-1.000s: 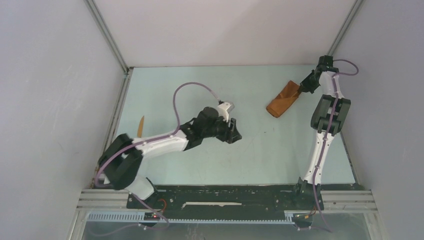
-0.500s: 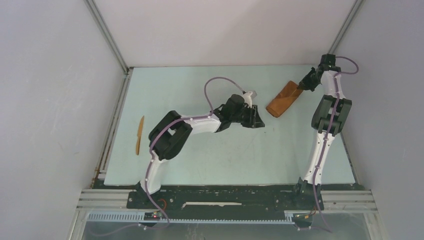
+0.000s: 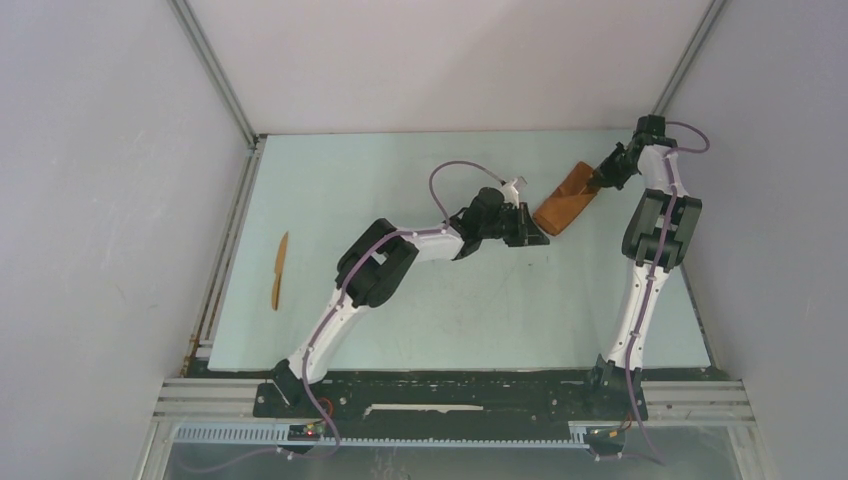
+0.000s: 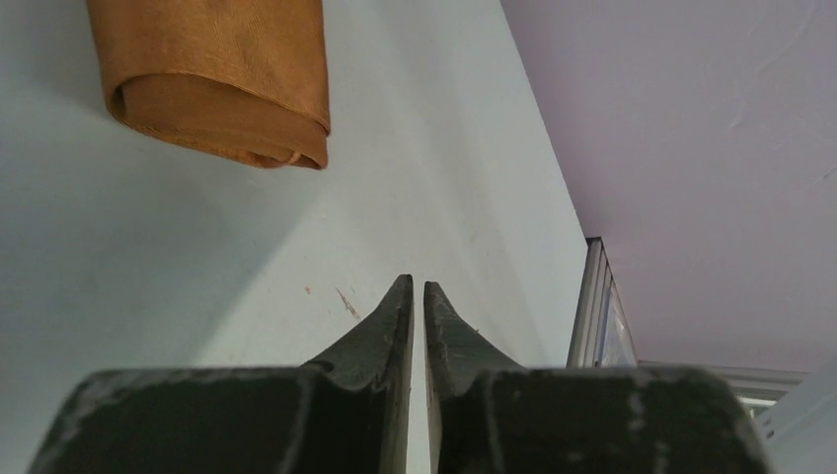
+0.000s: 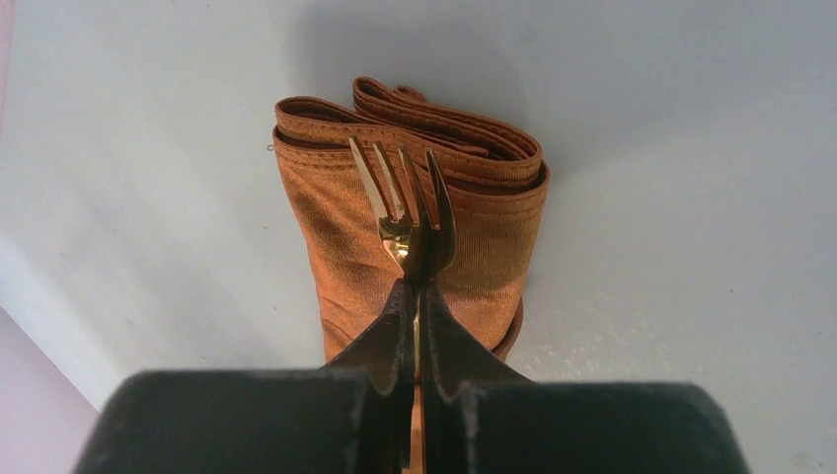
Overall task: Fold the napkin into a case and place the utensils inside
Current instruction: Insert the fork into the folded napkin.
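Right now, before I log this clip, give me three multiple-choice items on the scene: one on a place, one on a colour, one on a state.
1. Where does the loose gold-coloured knife lie?
A. near the table's left edge
B. on top of the case
C. against the back wall

2. What colour is the folded case?
A. white
B. rust-orange
C. blue

3. What is the right gripper doing?
A. standing wide open
B. shut on nothing
C. shut on the fork

Answers:
1. A, the knife lies alone on the table, far left of both arms.
2. B, the cloth shows rust-orange in all three views.
3. C, the fork's neck is clamped between the fingers, with its tines over the case's end.
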Controlling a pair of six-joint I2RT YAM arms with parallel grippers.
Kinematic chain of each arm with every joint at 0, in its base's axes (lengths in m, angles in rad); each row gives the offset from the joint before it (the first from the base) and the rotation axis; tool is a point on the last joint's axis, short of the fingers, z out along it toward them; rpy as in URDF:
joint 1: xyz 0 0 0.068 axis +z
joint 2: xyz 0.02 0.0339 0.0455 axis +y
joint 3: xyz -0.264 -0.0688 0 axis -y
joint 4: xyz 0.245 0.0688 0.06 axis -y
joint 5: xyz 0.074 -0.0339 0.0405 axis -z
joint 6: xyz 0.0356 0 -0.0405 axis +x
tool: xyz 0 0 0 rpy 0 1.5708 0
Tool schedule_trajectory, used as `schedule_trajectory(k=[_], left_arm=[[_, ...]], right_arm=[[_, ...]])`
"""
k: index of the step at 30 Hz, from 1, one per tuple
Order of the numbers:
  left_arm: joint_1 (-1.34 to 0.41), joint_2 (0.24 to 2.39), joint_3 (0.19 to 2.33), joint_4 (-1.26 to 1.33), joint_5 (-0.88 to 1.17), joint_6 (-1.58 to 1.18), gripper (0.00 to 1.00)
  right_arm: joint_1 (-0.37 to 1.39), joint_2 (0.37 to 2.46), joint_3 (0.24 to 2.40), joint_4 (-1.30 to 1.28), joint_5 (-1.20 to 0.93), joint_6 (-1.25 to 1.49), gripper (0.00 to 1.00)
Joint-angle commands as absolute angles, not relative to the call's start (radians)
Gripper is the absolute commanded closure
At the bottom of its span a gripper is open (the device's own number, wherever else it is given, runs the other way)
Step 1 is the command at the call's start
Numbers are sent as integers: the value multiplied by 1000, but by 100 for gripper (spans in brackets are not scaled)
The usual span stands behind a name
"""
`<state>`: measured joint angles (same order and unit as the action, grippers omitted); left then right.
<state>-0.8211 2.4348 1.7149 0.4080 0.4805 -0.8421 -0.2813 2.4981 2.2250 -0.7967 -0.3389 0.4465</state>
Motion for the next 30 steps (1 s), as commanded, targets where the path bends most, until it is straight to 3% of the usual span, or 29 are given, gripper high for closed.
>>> schedule_trajectory(k=[1, 10, 30], left_arm=[[-808, 2490, 1802, 486, 515, -940, 87], [-797, 2520, 1803, 542, 523, -1018, 89], [-795, 2362, 1689, 457, 512, -873, 89]], right_arm=[[-272, 2430, 2205, -811, -338, 426, 100], [-257, 2385, 2126, -788, -306, 448, 100], [-244, 2245, 2091, -803, -261, 389, 60]])
